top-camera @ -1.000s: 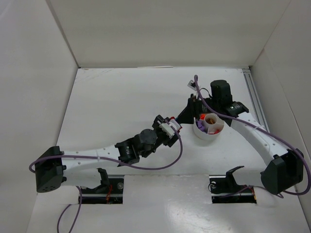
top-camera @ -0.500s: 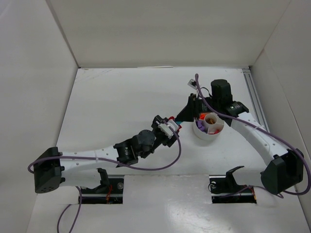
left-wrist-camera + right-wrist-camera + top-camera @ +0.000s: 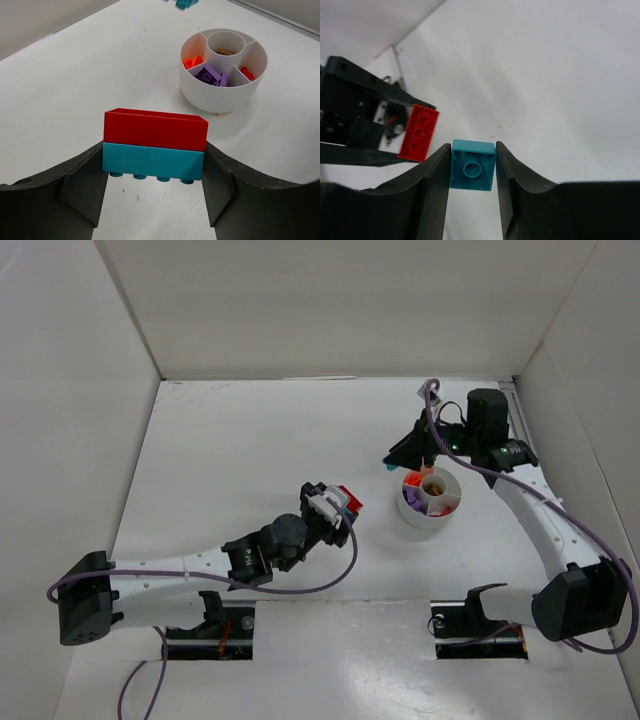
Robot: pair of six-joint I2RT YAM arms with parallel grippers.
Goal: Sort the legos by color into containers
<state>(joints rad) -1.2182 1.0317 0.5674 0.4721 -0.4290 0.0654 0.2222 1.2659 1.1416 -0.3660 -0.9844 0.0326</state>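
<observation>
My left gripper [image 3: 338,504] is shut on a stack of two long legos, a red brick [image 3: 155,130] on a teal brick [image 3: 152,162], held above the table. My right gripper [image 3: 397,459] is shut on a small square teal lego [image 3: 472,165], up and left of the white divided bowl [image 3: 425,518]. The red brick also shows in the right wrist view [image 3: 419,132]. The bowl [image 3: 220,97] holds orange pieces [image 3: 192,62], purple pieces [image 3: 210,76] and a red piece [image 3: 247,73] in separate wedges, and brown pieces [image 3: 226,51] in the centre cup.
White walls close in the table on the left, back and right. A rail [image 3: 525,435] runs along the right edge. The right arm [image 3: 540,520] arches past the bowl's right side.
The two grippers were together left of the bowl. Now the left has drawn back left with the red and teal stack, and the right has moved up and right with the small teal lego.
</observation>
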